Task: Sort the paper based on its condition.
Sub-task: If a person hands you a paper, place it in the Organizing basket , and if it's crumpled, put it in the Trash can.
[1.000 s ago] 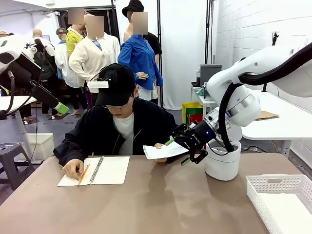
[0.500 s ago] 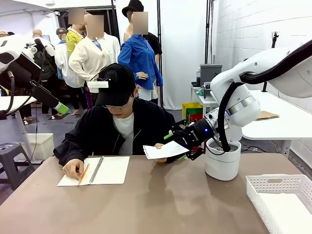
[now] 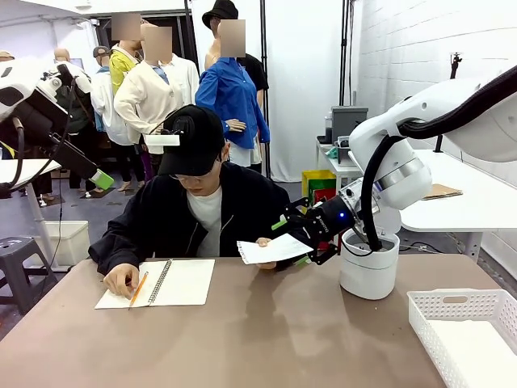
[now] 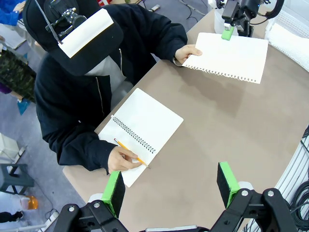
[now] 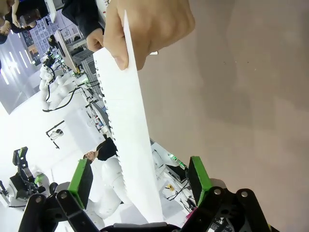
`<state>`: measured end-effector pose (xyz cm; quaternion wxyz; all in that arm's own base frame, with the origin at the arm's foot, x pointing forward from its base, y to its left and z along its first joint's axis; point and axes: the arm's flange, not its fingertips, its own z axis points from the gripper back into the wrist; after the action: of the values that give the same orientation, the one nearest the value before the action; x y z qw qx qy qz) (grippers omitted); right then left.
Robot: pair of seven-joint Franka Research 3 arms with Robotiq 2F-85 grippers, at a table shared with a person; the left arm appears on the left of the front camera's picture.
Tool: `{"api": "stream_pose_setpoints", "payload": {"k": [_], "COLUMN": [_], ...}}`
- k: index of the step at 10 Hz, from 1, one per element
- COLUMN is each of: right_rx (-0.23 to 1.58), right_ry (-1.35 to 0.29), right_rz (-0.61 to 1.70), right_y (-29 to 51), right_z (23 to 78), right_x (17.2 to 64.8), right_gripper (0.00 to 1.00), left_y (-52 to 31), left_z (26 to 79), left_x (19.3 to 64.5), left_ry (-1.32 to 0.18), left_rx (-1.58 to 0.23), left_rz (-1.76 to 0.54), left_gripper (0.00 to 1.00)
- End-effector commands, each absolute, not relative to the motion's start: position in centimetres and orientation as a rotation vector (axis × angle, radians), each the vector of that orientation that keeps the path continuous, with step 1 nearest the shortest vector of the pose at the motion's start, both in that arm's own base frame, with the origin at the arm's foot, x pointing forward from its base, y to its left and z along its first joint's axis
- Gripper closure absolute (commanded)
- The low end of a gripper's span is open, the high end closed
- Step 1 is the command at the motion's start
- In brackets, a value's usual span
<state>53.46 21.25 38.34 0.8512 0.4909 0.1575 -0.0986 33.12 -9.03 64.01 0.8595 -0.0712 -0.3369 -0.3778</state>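
Person's hand [image 3: 264,242] holds the sheet [image 3: 273,250] out over the far table [image 3: 266,323] edge, flat and clear of the surface, likely so the robot can take it. Right gripper [image 3: 300,239] sits at the sheet's right end, jaws spread wide, one pad above and one below; in the right wrist view the sheet [image 5: 126,140] runs edge-on between the pads [image 5: 81,178], apparently touching neither. Not gripped yet. Sheet looks smooth, ragged holes on left edge.

Left gripper [image 4: 170,186] hangs high at left, jaws apart, empty, well away from the sheet. Person's other hand [image 3: 121,279] rests on notebook [image 3: 174,282] with pencil [image 3: 138,288]. Basket [image 3: 452,319] sits near right, probably a sorting bin.
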Motion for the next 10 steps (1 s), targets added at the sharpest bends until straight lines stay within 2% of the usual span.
{"api": "stream_pose_setpoints", "payload": {"k": [1, 5, 10], "right_rx": [1.049, 1.053, 1.055], "right_ry": [0.318, 0.331, 0.340], "right_rz": [-0.209, -0.214, -0.217], "right_y": [20.99, 20.90, 20.90], "right_z": [38.11, 38.16, 38.17], "right_x": [53.66, 53.69, 53.69], "right_gripper": [0.20, 1.00, 1.00], "left_y": [-9.00, -9.00, -9.00], "left_z": [63.95, 63.95, 63.95], "left_x": [33.02, 33.02, 33.02], "left_ry": [-0.701, -0.701, -0.701], "left_rx": [-0.140, -0.140, -0.140], "left_rz": [-0.789, -0.789, -0.789], "left_gripper": [0.00, 0.00, 0.00]}}
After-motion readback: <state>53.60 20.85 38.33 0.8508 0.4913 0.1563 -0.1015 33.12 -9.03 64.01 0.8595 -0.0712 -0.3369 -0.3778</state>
